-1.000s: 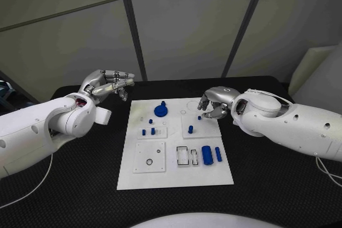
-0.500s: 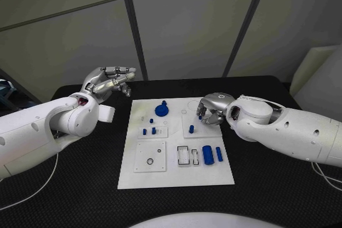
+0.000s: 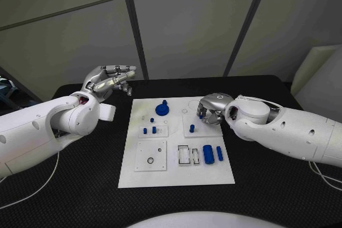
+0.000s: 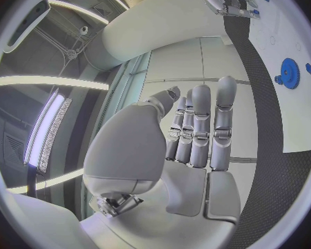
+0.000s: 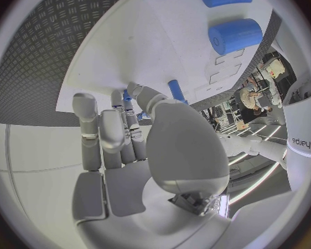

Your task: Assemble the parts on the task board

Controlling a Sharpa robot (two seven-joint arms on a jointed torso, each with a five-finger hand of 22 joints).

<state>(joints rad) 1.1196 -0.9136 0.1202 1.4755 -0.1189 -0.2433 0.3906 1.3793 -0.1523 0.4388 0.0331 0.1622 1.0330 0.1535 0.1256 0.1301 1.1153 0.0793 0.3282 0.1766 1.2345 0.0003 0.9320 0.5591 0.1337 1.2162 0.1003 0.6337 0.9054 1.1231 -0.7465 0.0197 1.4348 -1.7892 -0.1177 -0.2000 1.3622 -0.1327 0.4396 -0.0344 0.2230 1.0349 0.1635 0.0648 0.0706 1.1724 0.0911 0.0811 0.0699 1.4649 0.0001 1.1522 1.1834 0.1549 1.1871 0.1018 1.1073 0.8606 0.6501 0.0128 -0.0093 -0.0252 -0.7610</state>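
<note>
From my seat the board (image 3: pixel 176 176) lies mid-frame on the black bench (image 3: pixel 277 188), and the blue parts sit scattered on it: a gear (image 3: pixel 161 109) in the upper middle, small pegs (image 3: pixel 148 130) standing in a raised block at centre left, one peg (image 3: pixel 192 128) upright in the block just below my right hand (image 3: pixel 211 112), and a thick cylinder (image 3: pixel 207 154) with a thin pin (image 3: pixel 219 154) beside it at centre right. These look like light, rigid plastic pieces with smooth sides, so I judge them slippery in metal fingers and easy to knock over, though hardly fragile. The cylinder and pin lie flat, long axes running up and down the frame, parallel to the board's long edge; I would pinch each across its middle, from the two sides. The upright pegs point straight up, so take them near the top (low down the blocks crowd the fingers). My right hand hovers over the board's upper right part, fingers curled in and holding nothing I can make out. My left hand (image 3: pixel 110 79) is raised off the board at upper left, fingers straight and close together, empty.
</note>
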